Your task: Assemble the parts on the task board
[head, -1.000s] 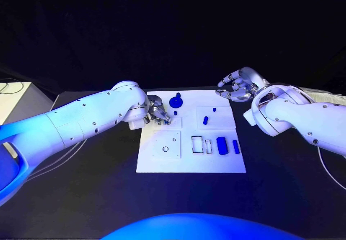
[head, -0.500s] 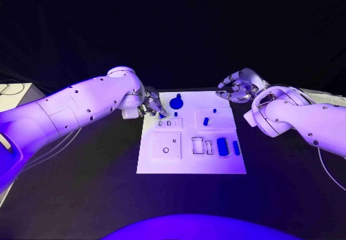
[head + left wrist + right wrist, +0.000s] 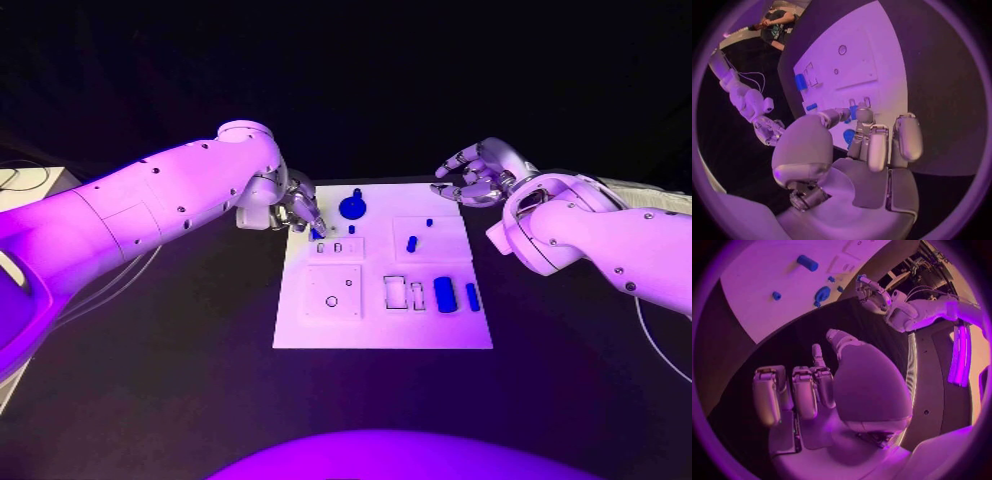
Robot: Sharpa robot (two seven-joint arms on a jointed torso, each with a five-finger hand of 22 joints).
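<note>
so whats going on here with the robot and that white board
The robot is assembling small blue parts on the white task board. Its left hand is at the board's far left corner and appears to pinch a small blue part in its fingertips. The right hand hovers off the far right corner with fingers curled, holding nothing. A round blue part, several small pegs and two blue cylinders lie on the board.

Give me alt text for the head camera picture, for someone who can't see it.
A white task board lies mid-table with small blue parts on it. The left hand reaches over the board's far left corner, a small blue piece at its fingertips. The right hand hangs beyond the far right corner, fingers curled, holding nothing.
</note>
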